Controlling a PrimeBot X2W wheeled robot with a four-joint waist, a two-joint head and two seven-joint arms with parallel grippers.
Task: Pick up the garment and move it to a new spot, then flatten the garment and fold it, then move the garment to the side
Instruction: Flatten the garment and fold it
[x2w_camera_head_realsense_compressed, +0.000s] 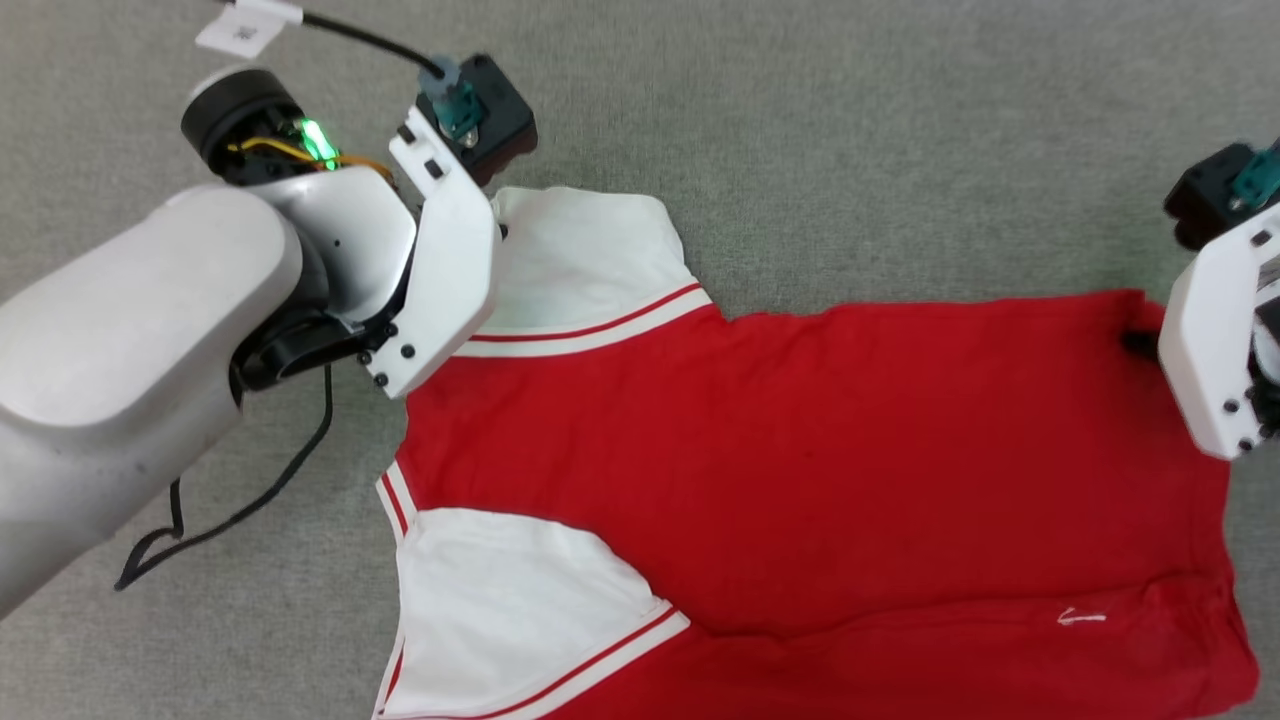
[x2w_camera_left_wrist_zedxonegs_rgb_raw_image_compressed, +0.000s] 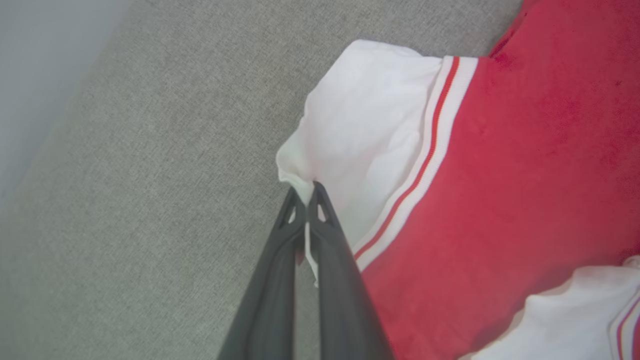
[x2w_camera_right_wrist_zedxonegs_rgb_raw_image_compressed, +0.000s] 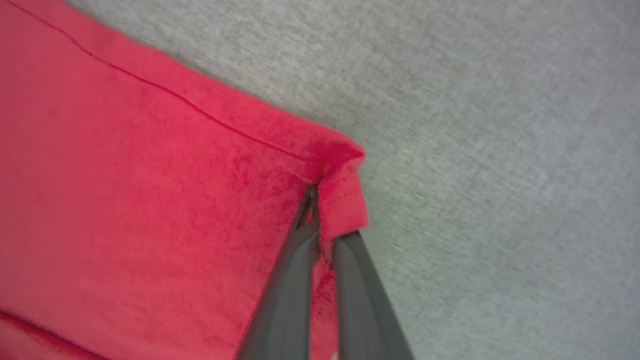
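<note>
Garment (x2w_camera_head_realsense_compressed: 800, 450) lay spread on the grey desk (x2w_camera_head_realsense_compressed: 900, 120), sideways in head view: white sleeves toward the robot's left, red hem toward its right. Far sleeve (x2w_camera_head_realsense_compressed: 585, 260) sat at upper left, near sleeve (x2w_camera_head_realsense_compressed: 510, 600) at lower left, running off the bottom edge. Both showed a red-striped white band where white met red. Small white logo (x2w_camera_head_realsense_compressed: 1082, 617) sat near the lower right corner, with shallow creases around it. Left gripper (x2w_camera_left_wrist_zedxonegs_rgb_raw_image_compressed: 306, 194): fingers pressed together, pinching the outer edge of the far sleeve, a sliver of white cloth caught between them, fabric slightly bunched at the tips. Right gripper (x2w_camera_right_wrist_zedxonegs_rgb_raw_image_compressed: 322, 210): fingers closed on the far hem corner, red cloth folded over one finger, stitch line running up to the pinch. In head view the white wrist housings hid the fingers, one over the far sleeve, the other at the right edge by the hem corner. Black cable (x2w_camera_head_realsense_compressed: 250, 500) looped on the desk under the left arm. White tag (x2w_camera_head_realsense_compressed: 245, 30) lay at top left.
</note>
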